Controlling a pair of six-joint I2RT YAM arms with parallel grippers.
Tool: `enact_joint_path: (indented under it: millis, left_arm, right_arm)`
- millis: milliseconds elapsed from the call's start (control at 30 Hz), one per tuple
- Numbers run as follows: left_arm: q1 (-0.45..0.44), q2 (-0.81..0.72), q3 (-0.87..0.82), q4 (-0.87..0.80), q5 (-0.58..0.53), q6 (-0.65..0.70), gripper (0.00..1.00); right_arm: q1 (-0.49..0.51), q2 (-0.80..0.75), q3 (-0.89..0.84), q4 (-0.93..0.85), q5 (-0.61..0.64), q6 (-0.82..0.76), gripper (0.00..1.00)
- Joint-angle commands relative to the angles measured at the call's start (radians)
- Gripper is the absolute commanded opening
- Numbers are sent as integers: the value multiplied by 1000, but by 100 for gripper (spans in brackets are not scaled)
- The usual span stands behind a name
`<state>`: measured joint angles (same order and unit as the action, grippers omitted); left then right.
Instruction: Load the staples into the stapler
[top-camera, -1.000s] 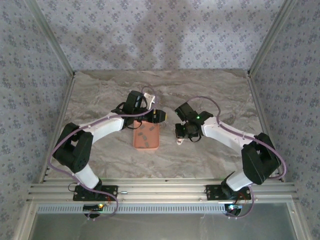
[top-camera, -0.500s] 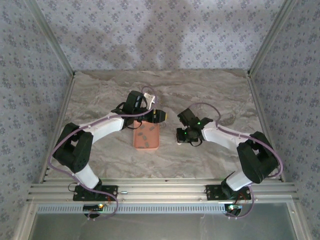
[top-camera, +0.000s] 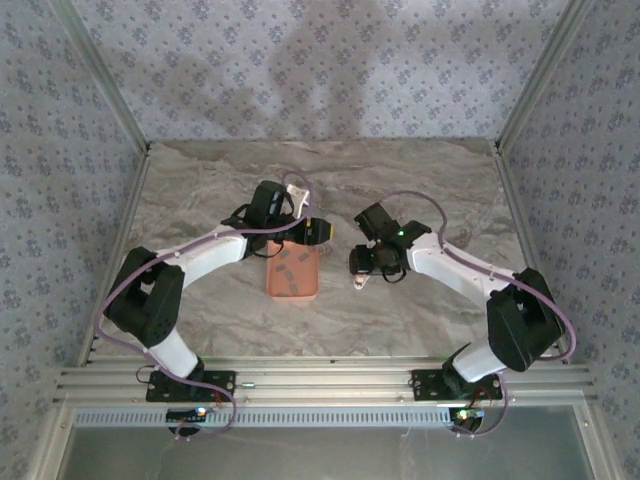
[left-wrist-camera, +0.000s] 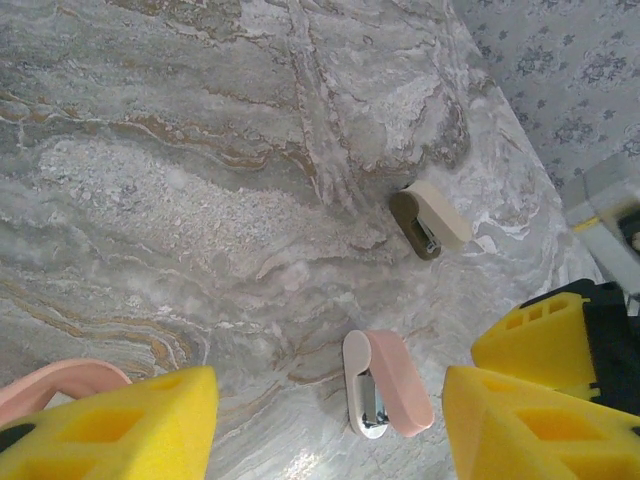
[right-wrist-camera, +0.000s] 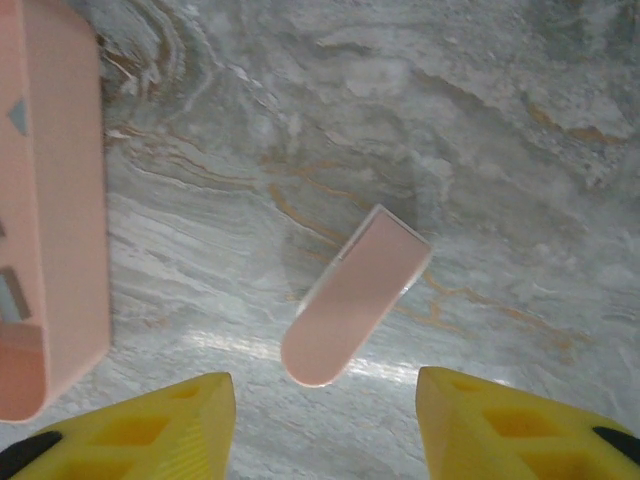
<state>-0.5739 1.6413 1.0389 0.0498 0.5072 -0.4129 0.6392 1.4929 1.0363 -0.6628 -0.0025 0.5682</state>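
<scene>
Left tool (left-wrist-camera: 330, 400) and right tool (right-wrist-camera: 322, 388) are partly open, empty. The pink stapler (right-wrist-camera: 355, 295) is lying on the table (right-wrist-camera: 500, 150) under the right one. The staples (right-wrist-camera: 10, 293) are sitting in the tray (right-wrist-camera: 65, 200), so none look loaded yet.

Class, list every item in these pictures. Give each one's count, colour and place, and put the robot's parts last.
tray: one, salmon-pink, on the table between the arms.
staples: several, dull grey, loose inside the tray.
pink stapler: one, pink, lying on the table right of the tray.
tan stapler: one, tan with a dark base, on the table apart from the pink one.
table: one, grey marble pattern.
left gripper: one, yellow pads, open, at the tray's far end.
right gripper: one, yellow pads, open, above the pink stapler.
</scene>
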Motion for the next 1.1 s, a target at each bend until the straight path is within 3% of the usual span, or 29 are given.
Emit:
enact_joint_path:
  millis: [0, 267, 500, 733, 833, 1067]
  left_arm:
    - [7, -30, 2, 5, 0, 6, 61]
    - [9, -41, -7, -1, -9, 13, 61]
    - [9, -35, -6, 4, -7, 10, 61]
    - [8, -25, -16, 23, -6, 0, 61]
    - [8, -18, -21, 31, -4, -4, 61]
    - [8, -16, -17, 39, 4, -12, 61]
  right_arm:
    - [-5, 41, 22, -71, 24, 27, 54]
    - [10, 58, 58, -45, 23, 7, 31]
    - [25, 30, 25, 29, -22, 2, 19]
    - [21, 133, -147, 170, -105, 37, 12]
    - [32, 211, -151, 122, -45, 29, 11]
    - [30, 60, -71, 84, -33, 12, 18]
